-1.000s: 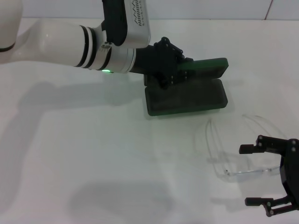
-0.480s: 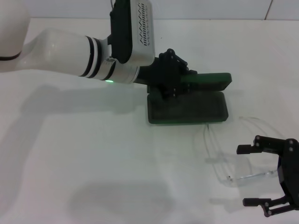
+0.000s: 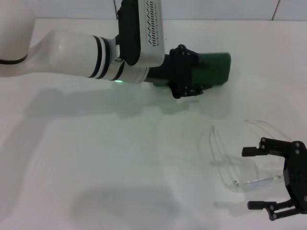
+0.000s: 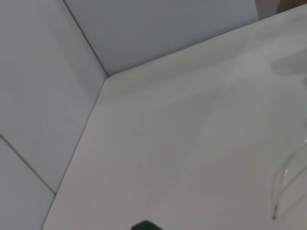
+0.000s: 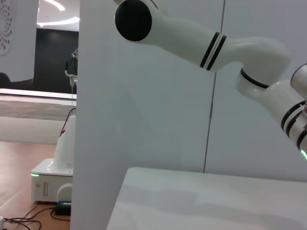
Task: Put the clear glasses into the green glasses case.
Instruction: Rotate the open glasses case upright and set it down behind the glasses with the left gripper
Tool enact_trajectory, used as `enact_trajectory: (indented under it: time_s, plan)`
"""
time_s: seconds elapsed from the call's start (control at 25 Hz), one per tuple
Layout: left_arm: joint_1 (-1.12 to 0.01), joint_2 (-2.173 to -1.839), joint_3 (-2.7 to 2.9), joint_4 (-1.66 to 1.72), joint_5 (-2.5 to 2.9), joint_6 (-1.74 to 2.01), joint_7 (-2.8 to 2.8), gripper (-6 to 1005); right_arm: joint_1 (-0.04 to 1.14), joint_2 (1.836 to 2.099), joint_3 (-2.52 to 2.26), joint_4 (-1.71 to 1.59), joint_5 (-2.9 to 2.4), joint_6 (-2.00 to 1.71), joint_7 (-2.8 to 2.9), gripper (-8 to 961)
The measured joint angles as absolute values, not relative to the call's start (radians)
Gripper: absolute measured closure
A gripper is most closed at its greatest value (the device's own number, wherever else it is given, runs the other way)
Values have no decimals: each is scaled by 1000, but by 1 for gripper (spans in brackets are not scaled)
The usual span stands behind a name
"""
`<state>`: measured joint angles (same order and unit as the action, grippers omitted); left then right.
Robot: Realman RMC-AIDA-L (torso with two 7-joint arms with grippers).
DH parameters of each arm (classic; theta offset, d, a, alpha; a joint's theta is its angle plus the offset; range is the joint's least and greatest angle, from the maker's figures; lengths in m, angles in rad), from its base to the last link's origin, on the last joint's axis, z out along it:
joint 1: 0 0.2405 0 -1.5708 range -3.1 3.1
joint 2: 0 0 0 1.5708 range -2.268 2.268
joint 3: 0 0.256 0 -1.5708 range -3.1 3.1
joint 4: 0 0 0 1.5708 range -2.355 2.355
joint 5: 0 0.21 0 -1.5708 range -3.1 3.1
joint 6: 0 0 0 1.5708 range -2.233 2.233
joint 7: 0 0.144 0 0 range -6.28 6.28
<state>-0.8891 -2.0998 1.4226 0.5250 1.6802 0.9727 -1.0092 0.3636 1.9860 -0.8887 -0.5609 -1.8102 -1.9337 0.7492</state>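
Observation:
The clear glasses (image 3: 229, 173) lie on the white table at the front right; one thin temple arm (image 4: 287, 178) also shows in the left wrist view. My right gripper (image 3: 247, 178) is open, its two black fingers on either side of the glasses' near lens, not closed on it. The green glasses case (image 3: 214, 68) shows at the back centre as one green slab, its dark inside hidden. My left gripper (image 3: 188, 80) covers the case's left end and is opening. A sliver of the case (image 4: 144, 225) shows in the left wrist view.
The white table (image 3: 105, 158) meets a pale wall (image 3: 216, 8) at the back. My left arm (image 3: 81, 48) reaches across from the far left, also seen in the right wrist view as the left arm (image 5: 201, 38).
The case stood open with its dark base lying in front; now the base no longer shows and the case sits higher and farther back under the left gripper. The right gripper barely moved.

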Motion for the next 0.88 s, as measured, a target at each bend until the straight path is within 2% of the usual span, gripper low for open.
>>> enact_trajectory:
  time_s: [0.16,0.28,0.48,0.88]
  plan:
    - [-880,-2101,1421,534,1674,961,-1008,685,364,1987,-885,-565,-1809,-1932,750,114]
    - [-878,-2100,1422,535,1656,949,-1006,495,367,1987,-885,-568,-1805,-1932,752,115]
    - [-879,-2099,1415,545,1615,920,-1049,361,374,1987,-884,-569,-1804,-1929,754,116]
    - [-924,-2093,1420,580,1612,693,-1442,374,391,1987,-885,-565,-1805,-1915,755,119]
